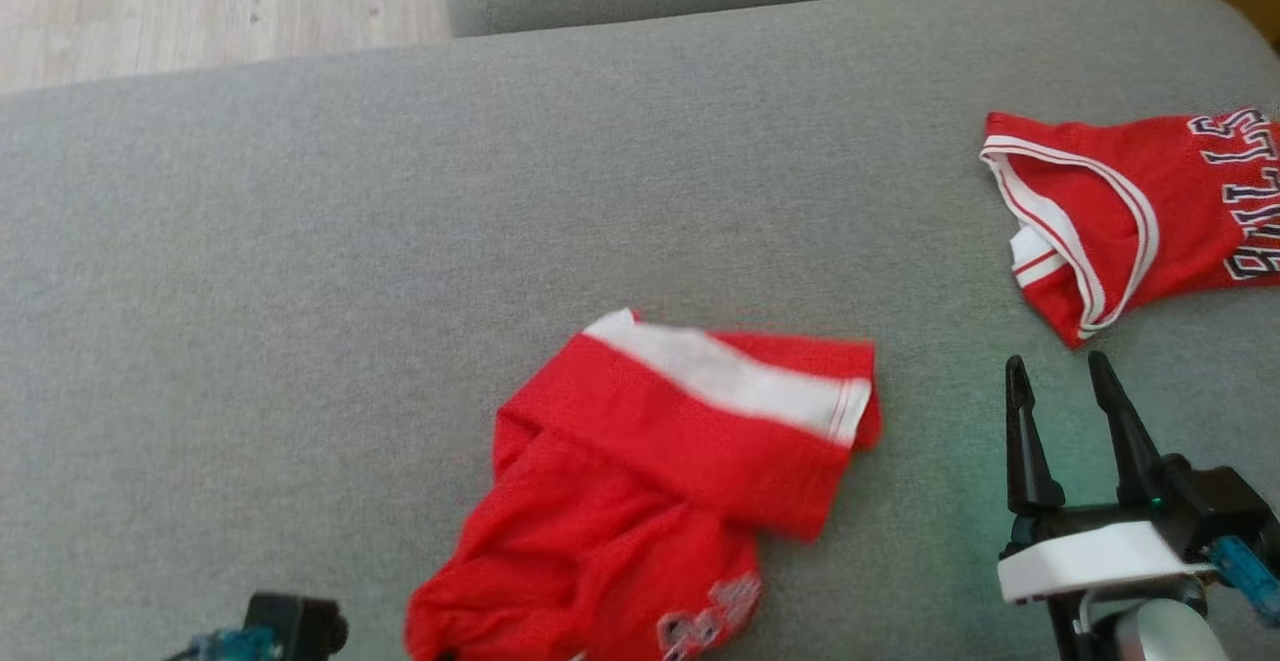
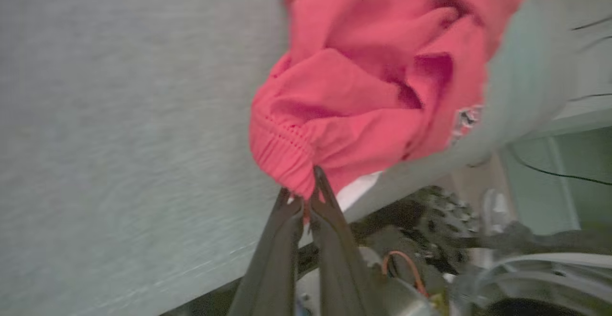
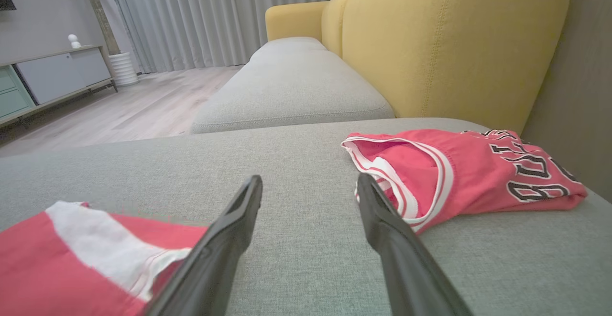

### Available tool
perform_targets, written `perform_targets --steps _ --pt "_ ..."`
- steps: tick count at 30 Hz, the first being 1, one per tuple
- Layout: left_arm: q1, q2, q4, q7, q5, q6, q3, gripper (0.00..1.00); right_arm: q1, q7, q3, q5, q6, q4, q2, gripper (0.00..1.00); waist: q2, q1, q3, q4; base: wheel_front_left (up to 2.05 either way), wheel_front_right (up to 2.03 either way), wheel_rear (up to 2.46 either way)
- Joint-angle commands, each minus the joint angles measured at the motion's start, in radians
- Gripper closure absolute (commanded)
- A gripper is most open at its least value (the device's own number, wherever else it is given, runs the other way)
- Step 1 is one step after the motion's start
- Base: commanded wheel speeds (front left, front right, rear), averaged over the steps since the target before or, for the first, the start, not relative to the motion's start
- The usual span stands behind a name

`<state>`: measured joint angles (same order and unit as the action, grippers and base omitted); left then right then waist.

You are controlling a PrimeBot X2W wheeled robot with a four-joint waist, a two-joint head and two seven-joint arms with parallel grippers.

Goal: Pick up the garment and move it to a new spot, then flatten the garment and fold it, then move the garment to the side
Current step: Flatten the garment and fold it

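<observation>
We see the red shorts [image 1: 640, 481] crumpled on the grey sofa seat [image 1: 300, 241], close to its near edge, white band [image 1: 720, 376] folded on top; a red jersey [image 1: 1110, 211] lies well apart, to the right. The left tool [image 2: 306, 196] is pinched shut on the shorts' gathered ribbed edge [image 2: 282, 156]; the right tool [image 1: 1057, 361] stands wide open with nothing in it, over bare seat between the two garments. We judge the fabric light, limp and thin; it should drape and bunch, not hold shape; not fragile, maybe a bit slippery. The best hold looks like the thicker ribbed edge, pinched at its ends; a grip mid-cloth would likely gather layers; the right tool could take the far end to spread it.
</observation>
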<state>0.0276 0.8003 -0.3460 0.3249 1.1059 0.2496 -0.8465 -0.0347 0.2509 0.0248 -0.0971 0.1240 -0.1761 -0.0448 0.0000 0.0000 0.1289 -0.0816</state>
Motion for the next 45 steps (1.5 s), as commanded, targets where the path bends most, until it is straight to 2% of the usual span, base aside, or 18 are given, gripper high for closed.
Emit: perform_targets --steps 1,3,4,5,7,9,18,21,23,26,32,36,39,41,42,43,44,45 --pt "-0.03 0.033 0.011 -0.027 -0.034 0.016 0.028 1.0 0.025 0.011 -0.02 -0.005 0.007 0.025 -0.005 0.0 0.0 0.0 0.008 0.008 0.0 0.0 0.0" --pt "-0.005 -0.01 0.053 -0.06 -0.019 0.016 0.021 1.0 0.028 0.011 -0.022 -0.002 0.007 0.024 -0.005 0.0 0.0 0.0 0.01 0.012 0.0 0.0 0.0" --pt "0.0 -0.028 0.071 -0.083 -0.026 0.015 0.02 0.54 0.029 0.011 -0.021 0.0 0.007 0.023 -0.005 0.0 0.0 0.0 0.011 0.015 0.0 0.0 0.0" --pt "0.007 -0.048 0.088 -0.104 -0.023 0.016 0.023 0.0 0.031 0.011 -0.02 0.002 0.007 0.023 -0.005 0.0 0.0 0.0 0.012 0.017 0.0 0.0 0.0" --pt "0.022 -0.079 0.106 -0.131 -0.007 0.008 0.025 0.0 0.033 0.011 -0.021 0.006 0.007 0.023 -0.005 0.0 0.0 0.0 0.011 0.018 0.0 0.0 0.0" --pt "0.042 -0.086 0.114 -0.156 0.011 0.008 0.04 0.0 0.034 0.011 -0.023 0.01 0.007 0.021 -0.005 0.0 0.0 0.0 0.006 0.016 0.0 0.0 0.0" --pt "0.125 0.013 0.093 -0.286 0.051 0.07 0.184 0.0 0.024 0.011 -0.023 0.024 0.007 0.019 -0.005 0.0 0.0 0.0 -0.015 0.004 0.0 0.0 0.0" --pt "0.104 0.035 0.017 -0.291 -0.019 0.055 0.155 0.0 0.029 0.011 -0.028 0.023 0.007 0.024 -0.005 0.0 0.0 0.0 -0.018 -0.01 0.0 0.0 0.0" --pt "0.074 0.01 -0.027 -0.272 -0.057 0.05 0.117 0.0 0.027 0.011 -0.029 0.025 0.007 0.025 -0.005 0.0 0.0 0.0 -0.017 -0.016 0.0 0.0 0.0" --pt "0.021 -0.056 -0.056 -0.218 -0.096 0.038 0.045 0.0 0.027 0.011 -0.034 0.026 0.007 0.025 -0.005 0.0 0.0 0.0 -0.009 -0.027 0.0 0.0 0.0" --pt "-0.075 -0.198 0.055 -0.143 -0.148 0.033 -0.057 0.0 0.042 0.011 -0.045 0.019 0.007 0.027 -0.005 0.0 0.0 0.0 0.016 -0.062 0.0 0.0 0.0" --pt "-0.094 -0.236 0.103 -0.141 -0.145 0.023 -0.067 0.0 0.045 0.011 -0.037 0.019 0.007 0.027 -0.005 0.0 0.0 0.0 0.027 -0.079 0.0 0.0 0.0" --pt "-0.106 -0.241 0.139 -0.14 -0.15 0.022 -0.068 0.0 0.046 0.011 -0.031 0.02 0.007 0.027 -0.005 0.0 0.0 0.0 0.036 -0.093 0.0 0.0 0.0" --pt "-0.117 -0.244 0.146 -0.137 -0.152 0.003 -0.076 0.0 0.048 0.011 -0.028 0.018 0.007 0.028 -0.005 0.0 0.0 0.0 0.041 -0.098 0.0 0.0 0.0" --pt "-0.119 -0.253 0.141 -0.136 -0.142 -0.016 -0.079 0.15 0.049 0.011 -0.026 0.018 0.007 0.029 -0.005 0.0 0.0 0.0 0.042 -0.099 0.0 0.0 0.0" --pt "-0.122 -0.263 0.135 -0.136 -0.13 -0.037 -0.083 0.72 0.049 0.011 -0.025 0.018 0.007 0.029 -0.005 0.0 0.0 0.0 0.044 -0.1 0.0 0.0 0.0" --pt "-0.128 -0.27 0.125 -0.132 -0.122 -0.068 -0.095 1.0 0.05 0.011 -0.024 0.017 0.007 0.029 -0.005 0.0 0.0 0.0 0.045 -0.1 0.0 0.0 0.0" --pt "-0.132 -0.279 0.115 -0.127 -0.108 -0.099 -0.104 1.0 0.049 0.011 -0.022 0.017 0.007 0.029 -0.005 0.0 0.0 0.0 0.045 -0.097 0.0 0.0 0.0"
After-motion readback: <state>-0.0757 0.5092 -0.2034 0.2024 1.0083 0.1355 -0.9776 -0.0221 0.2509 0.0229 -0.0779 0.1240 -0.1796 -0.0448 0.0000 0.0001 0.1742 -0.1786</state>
